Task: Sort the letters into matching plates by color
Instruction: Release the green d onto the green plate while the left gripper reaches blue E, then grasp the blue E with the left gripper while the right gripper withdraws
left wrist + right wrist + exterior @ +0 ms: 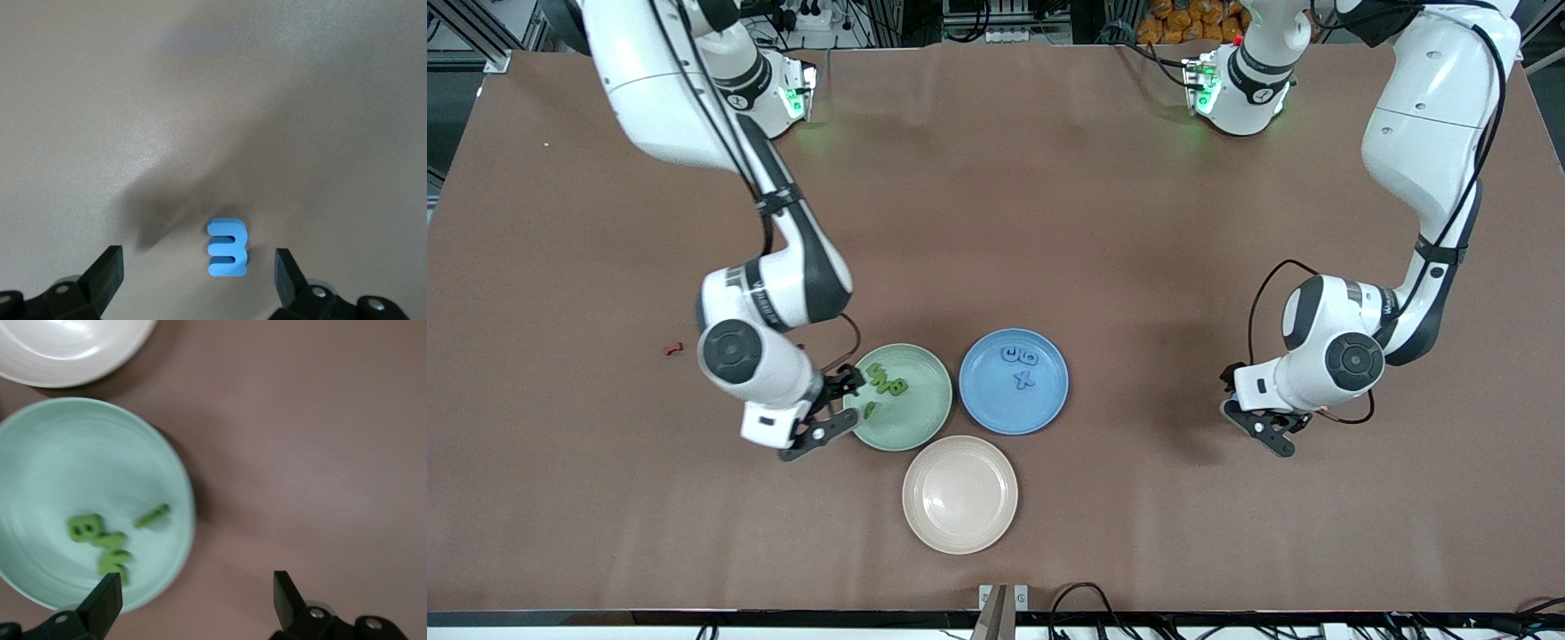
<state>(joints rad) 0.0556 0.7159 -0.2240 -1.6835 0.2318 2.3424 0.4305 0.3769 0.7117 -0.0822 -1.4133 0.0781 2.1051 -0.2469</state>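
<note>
The blue piece (227, 247) seen between the left gripper's fingers (106, 275) in the left wrist view is hidden in the front view by that gripper (1258, 425). In both wrist views the fingers are cut off by the picture's edge, so only their tips are shown. The green plate (40, 447) and the beige plate (67, 350) are cropped in the right wrist view, and the green letters (103, 543) there are blurred; which characters they are cannot be read. A small red piece (672, 348) on the table is perhaps a letter, but is too small to identify. The blue plate's pieces (1018, 357) are barely distinguished from the plate.
</note>
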